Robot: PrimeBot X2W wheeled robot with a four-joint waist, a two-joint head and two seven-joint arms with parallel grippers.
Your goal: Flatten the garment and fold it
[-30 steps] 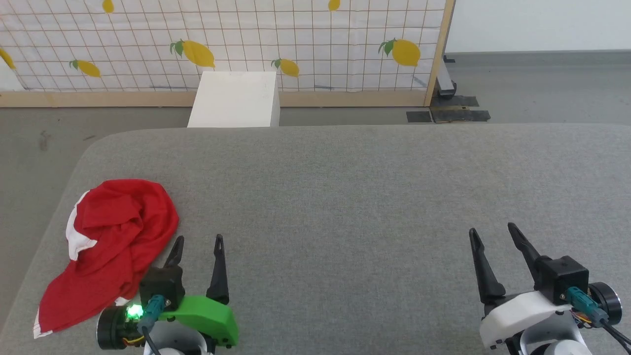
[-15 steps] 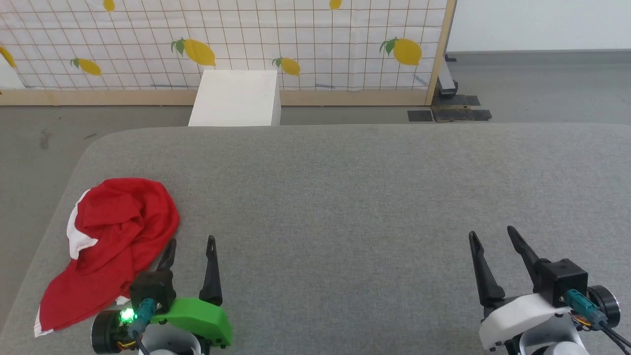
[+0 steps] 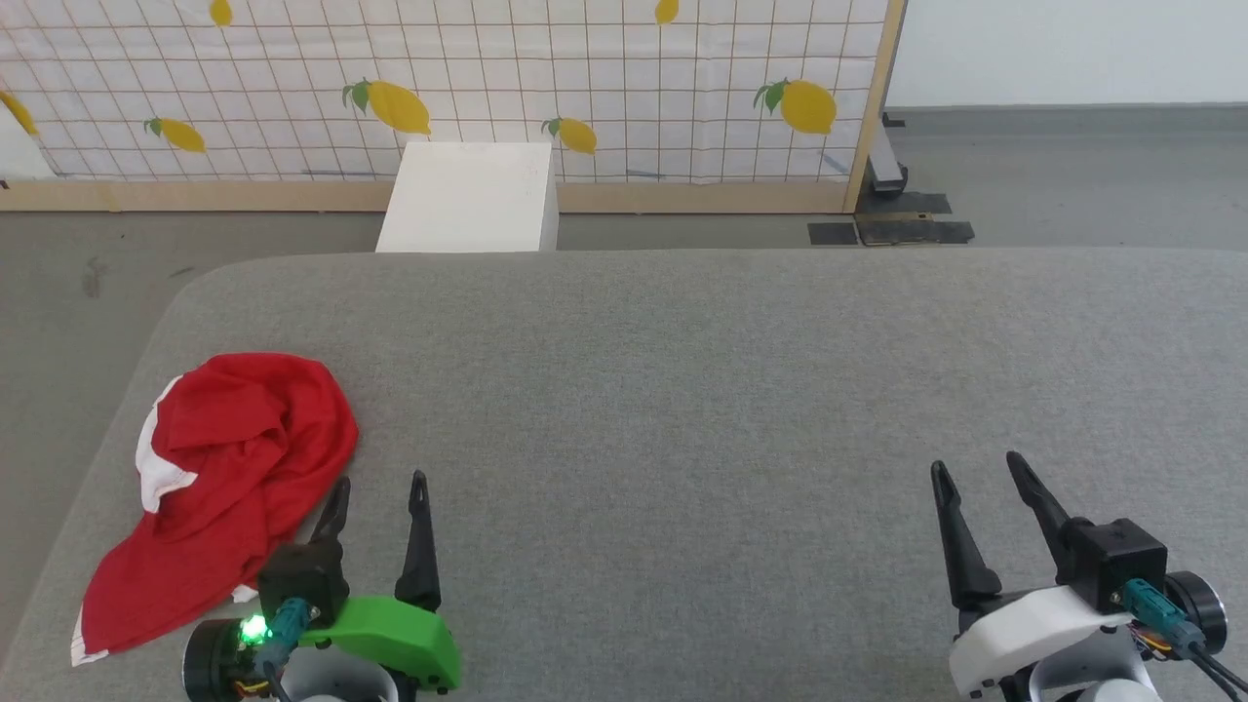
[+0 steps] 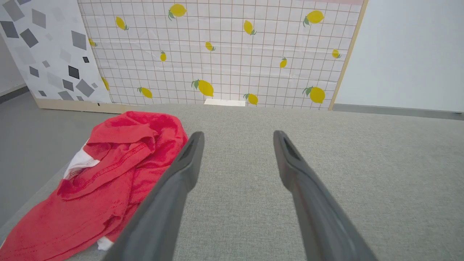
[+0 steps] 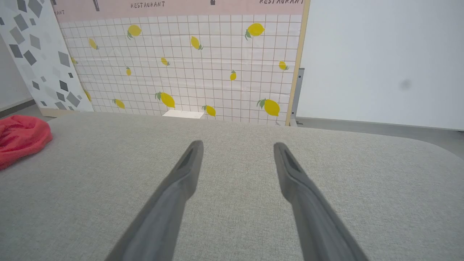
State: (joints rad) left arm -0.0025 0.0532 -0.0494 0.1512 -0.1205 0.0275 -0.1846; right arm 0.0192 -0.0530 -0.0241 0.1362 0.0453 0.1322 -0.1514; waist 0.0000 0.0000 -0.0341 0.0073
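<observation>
Right, I see the garment [image 3: 224,478] crumpled (white trim showing) at eight o'clock on the grey surface [image 3: 682,390], just beside my left gripper [image 3: 380,480], spread wide and empty like the right gripper [image 3: 976,462] at four o'clock.

The shorts [image 3: 229,468] are bright red with white trim. They lie crumpled in a heap at the grey surface's left edge.

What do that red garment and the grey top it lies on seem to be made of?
Red garment: soft matte knit, perhaps cotton jersey; it slumps in loose folds, with a stitched seam. Grey top: matte woven upholstery cloth, going by its fine flecked weave; likely padded, given its rounded corners.
</observation>
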